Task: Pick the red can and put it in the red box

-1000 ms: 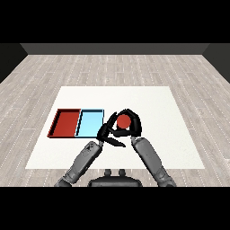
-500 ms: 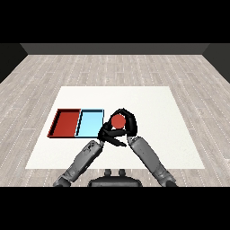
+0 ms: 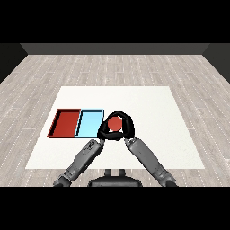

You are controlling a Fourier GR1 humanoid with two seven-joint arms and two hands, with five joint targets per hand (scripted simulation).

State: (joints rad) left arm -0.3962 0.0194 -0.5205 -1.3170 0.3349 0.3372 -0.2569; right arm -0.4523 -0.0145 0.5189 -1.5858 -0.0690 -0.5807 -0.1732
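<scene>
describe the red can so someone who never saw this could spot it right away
On the white table, look just right of the light blue tray. The red can is there, ringed by the right hand. It is round; the red tray is flat and rectangular.

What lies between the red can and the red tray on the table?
In the head view, the light blue tray lies between the red can, held by the right hand, and the red tray. The left hand hovers near the blue tray's right edge.

A white rectangular counter [image 3: 148, 108] stands on a floor [image 3: 81, 72] of pale grey wood-look planks, evenly lit, bounded at the far end by a dark grey wall [image 3: 112, 48] running straight across.
</scene>
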